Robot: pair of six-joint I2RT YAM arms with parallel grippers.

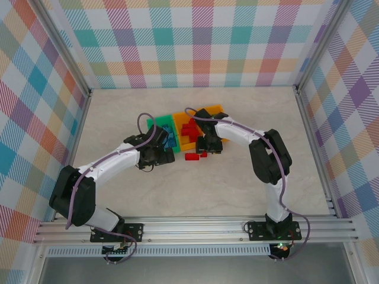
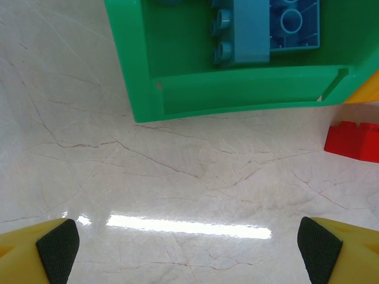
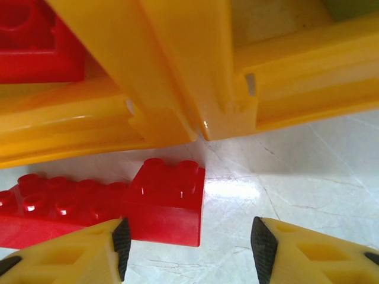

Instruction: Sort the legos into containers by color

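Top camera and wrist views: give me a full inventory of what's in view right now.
Green bin: one, green, left end of the bin row.
Orange bins: two, orange, right of the green bin.
Blue bricks: several, blue, inside the green bin.
Binned red bricks: several, red, in the middle orange bin.
Loose red bricks: at least two, red, on the table before the orange bins.
Table: one, pale marble.
Left hand: one, yellow, open over bare table near the green bin.
Right hand: one, yellow, half open beside the loose red bricks.

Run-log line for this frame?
left gripper open, by green bin | right gripper half open, at red bricks outside orange bin | sorting unfinished
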